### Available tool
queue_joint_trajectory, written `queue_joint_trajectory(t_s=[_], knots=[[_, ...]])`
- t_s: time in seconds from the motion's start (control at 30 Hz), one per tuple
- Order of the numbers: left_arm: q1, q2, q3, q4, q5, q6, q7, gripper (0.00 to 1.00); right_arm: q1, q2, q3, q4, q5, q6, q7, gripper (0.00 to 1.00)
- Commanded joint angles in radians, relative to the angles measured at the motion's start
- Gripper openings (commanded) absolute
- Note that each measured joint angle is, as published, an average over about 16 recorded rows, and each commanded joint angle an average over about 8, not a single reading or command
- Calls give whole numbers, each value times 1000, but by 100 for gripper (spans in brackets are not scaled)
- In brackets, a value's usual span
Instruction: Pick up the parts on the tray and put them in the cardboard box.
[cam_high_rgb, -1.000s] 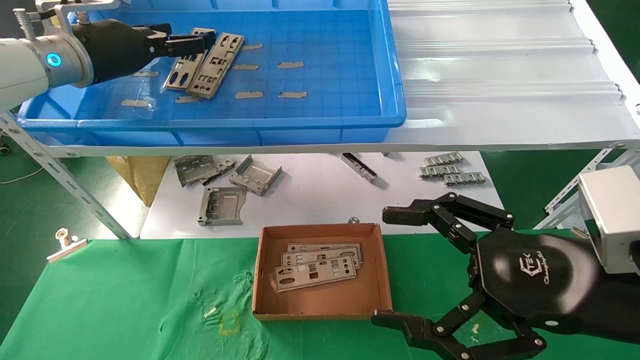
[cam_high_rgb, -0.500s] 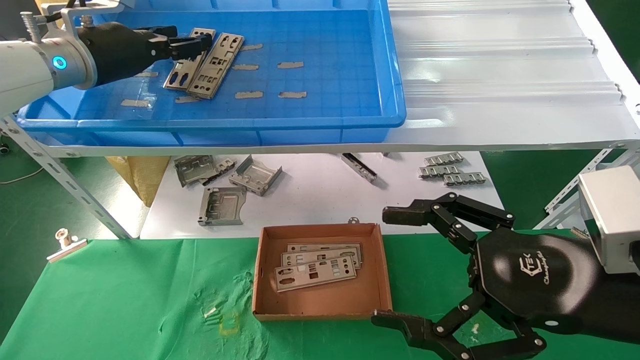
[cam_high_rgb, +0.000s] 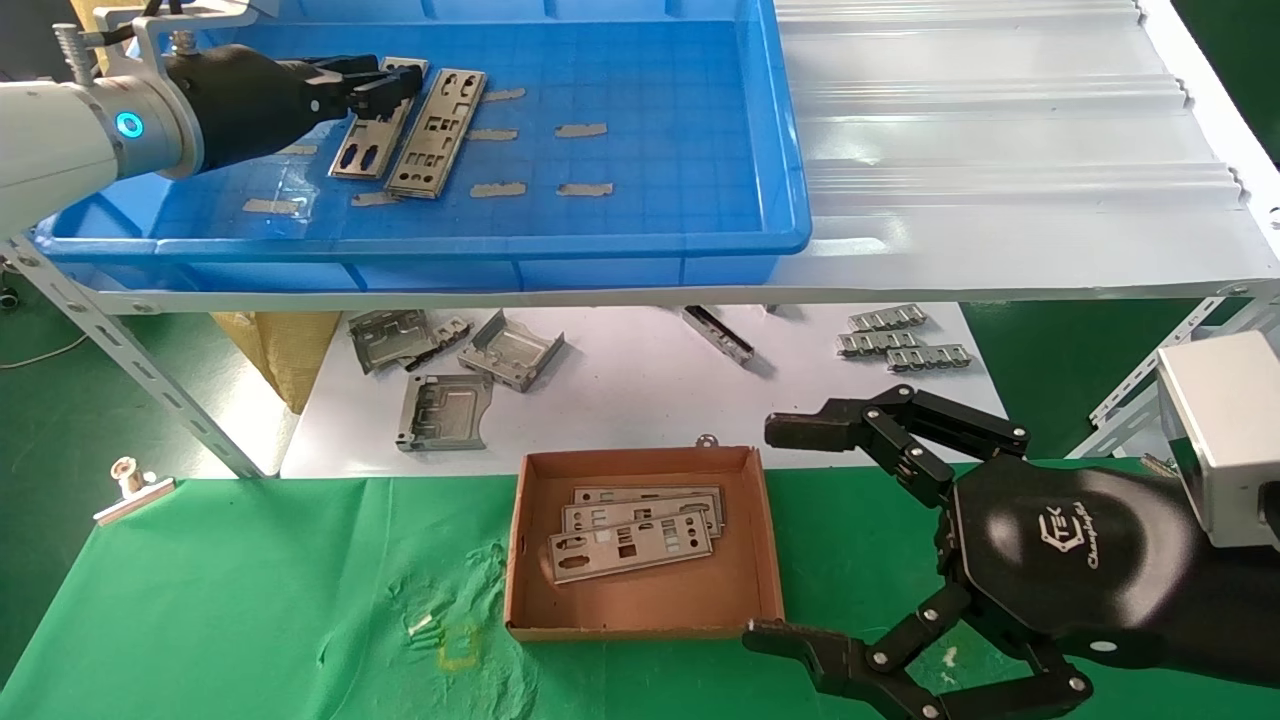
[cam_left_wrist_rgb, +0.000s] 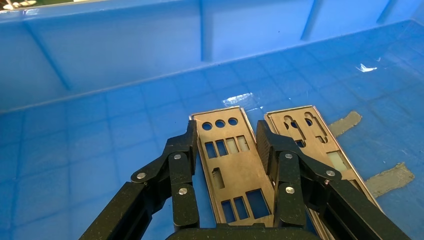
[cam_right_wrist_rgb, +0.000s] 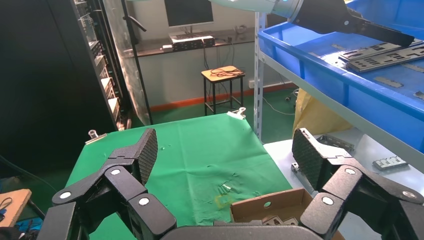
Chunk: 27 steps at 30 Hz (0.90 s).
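Left pincer (cam_left_wrist_rgb: 226, 142) fingers apart astride a tray (cam_high_rgb: 700, 215) part (cam_left_wrist_rgb: 231, 165), plate's near end hidden behind it, right pincer (cam_high_rgb: 800, 535) spread wide beside cardboard box (cam_high_rgb: 640, 600)

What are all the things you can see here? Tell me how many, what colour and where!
Tray: one, bright blue, on the upper shelf.
Plates in the tray: two, silver, side by side near its far left part.
Tape scraps: several, grey, stuck on the tray floor.
Ribbed panel: one, white, beside the tray.
Cardboard box: one, brown, on the green cloth.
Plates in the box: three, silver, stacked overlapping.
Brackets: about three, grey, on the white lower board.
Ridged strips: three, silver, on that board's right.
Clip: one, silver, at the cloth's left corner.
Left gripper: black, half open, straddling one plate in the tray.
Right gripper: black, open, right of the box.
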Motion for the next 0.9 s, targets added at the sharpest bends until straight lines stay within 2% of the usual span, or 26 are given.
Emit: queue_joint_trajectory(t_s=[0.03, 0.6, 0.9], knots=[[0, 1, 0, 0, 0, 1, -3, 0, 0, 0, 0, 0, 0, 0, 0, 100], [-28, -21, -40, -40, -57, 49, 44, 0, 0, 0, 0, 0, 0, 0, 0, 100], [-46, -38, -54, -51, -80, 202, 52, 0, 0, 0, 0, 0, 0, 0, 0, 100]])
